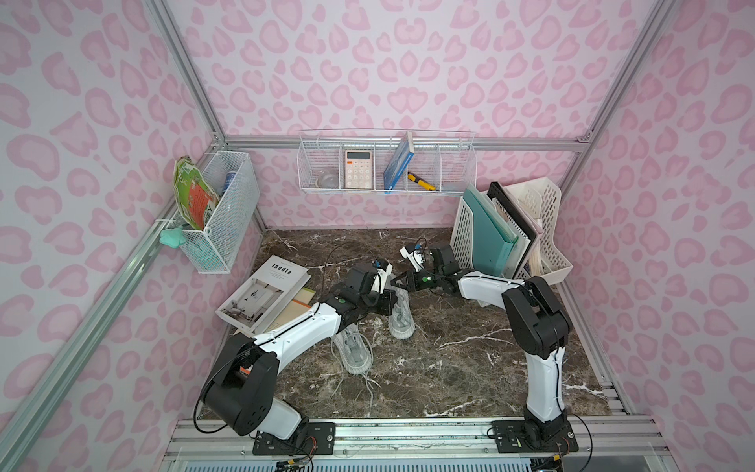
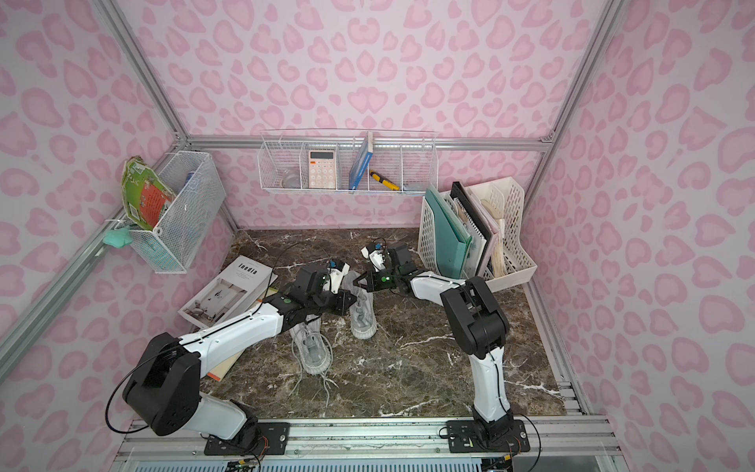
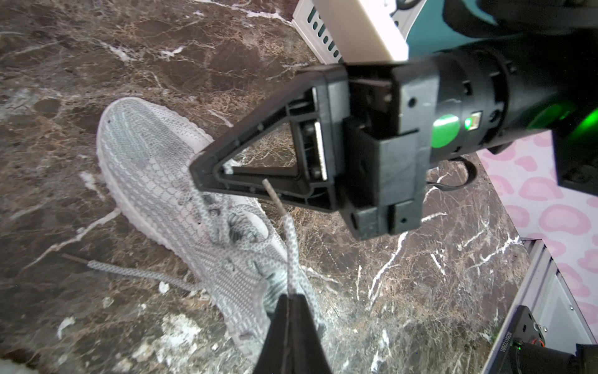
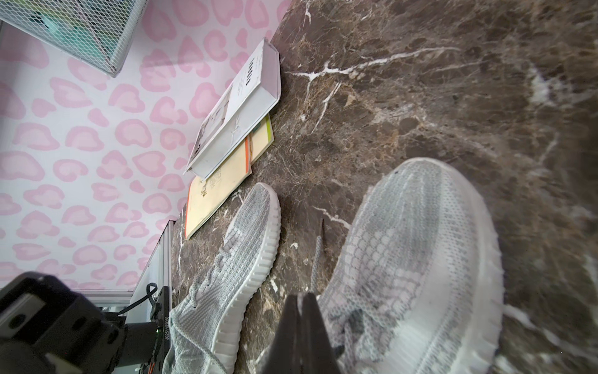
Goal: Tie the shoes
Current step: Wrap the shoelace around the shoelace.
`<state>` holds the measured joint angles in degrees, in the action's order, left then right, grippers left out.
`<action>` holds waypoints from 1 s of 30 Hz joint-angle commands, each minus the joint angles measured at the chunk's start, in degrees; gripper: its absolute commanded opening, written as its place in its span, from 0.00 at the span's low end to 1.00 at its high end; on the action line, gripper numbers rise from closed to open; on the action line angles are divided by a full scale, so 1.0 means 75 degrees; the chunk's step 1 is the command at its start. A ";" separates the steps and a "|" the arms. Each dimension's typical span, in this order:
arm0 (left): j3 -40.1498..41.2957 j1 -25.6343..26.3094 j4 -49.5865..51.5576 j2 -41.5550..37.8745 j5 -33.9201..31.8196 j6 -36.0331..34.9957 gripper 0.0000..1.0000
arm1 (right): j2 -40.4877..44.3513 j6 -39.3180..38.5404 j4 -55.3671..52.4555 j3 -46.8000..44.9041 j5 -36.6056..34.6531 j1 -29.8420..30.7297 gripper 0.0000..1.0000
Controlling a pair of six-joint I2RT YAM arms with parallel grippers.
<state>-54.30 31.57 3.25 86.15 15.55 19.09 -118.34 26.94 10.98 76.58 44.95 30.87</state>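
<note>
A light grey knit shoe [image 1: 402,321] sits on the brown marble tabletop [image 1: 470,367], directly below both end effectors, which hang close together. The left end effector [image 3: 289,296] is pressed together, pinching a lace [image 3: 293,246] near its free end. The right end effector [image 4: 302,296] is also pressed together, pinching a lace strand [image 3: 202,207] drawn up from the eyelets. A second shoe [image 1: 356,353] lies to the left of the left end effector, under its arm.

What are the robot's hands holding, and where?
The left gripper pinches a lace near its free end; the right gripper pinches a lace strand close above the same shoe.
</note>
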 commanded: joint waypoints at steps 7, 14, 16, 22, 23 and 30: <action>-0.0195 0.0306 -0.0455 0.0500 0.0197 -0.0164 0.00 | -0.0225 -0.0123 -0.0411 0.0453 0.0445 -0.0105 0.00; -0.0453 0.0480 -0.0728 0.1036 0.0153 -0.0243 0.05 | -0.0334 -0.0175 -0.0547 0.0604 0.0545 -0.0144 0.00; -0.0504 0.0488 -0.0739 0.1120 0.0147 -0.0255 0.12 | -0.0346 -0.0200 -0.0585 0.0613 0.0534 -0.0142 0.00; -0.0491 0.0490 -0.0588 0.1070 0.0232 -0.0393 0.35 | -0.0346 -0.0248 -0.0597 0.0583 0.0540 -0.0142 0.00; -0.0474 0.0490 -0.0551 0.1054 0.0256 -0.0428 0.38 | -0.0343 -0.0260 -0.0606 0.0583 0.0546 -0.0143 0.00; -0.0281 0.0483 -0.0080 0.0528 0.0376 -0.0694 0.51 | -0.0344 -0.0306 -0.0633 0.0571 0.0546 -0.0136 0.00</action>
<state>-56.80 35.22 0.93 91.48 17.32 15.84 -120.99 25.45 6.33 80.64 48.51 29.85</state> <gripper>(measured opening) 0.499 0.058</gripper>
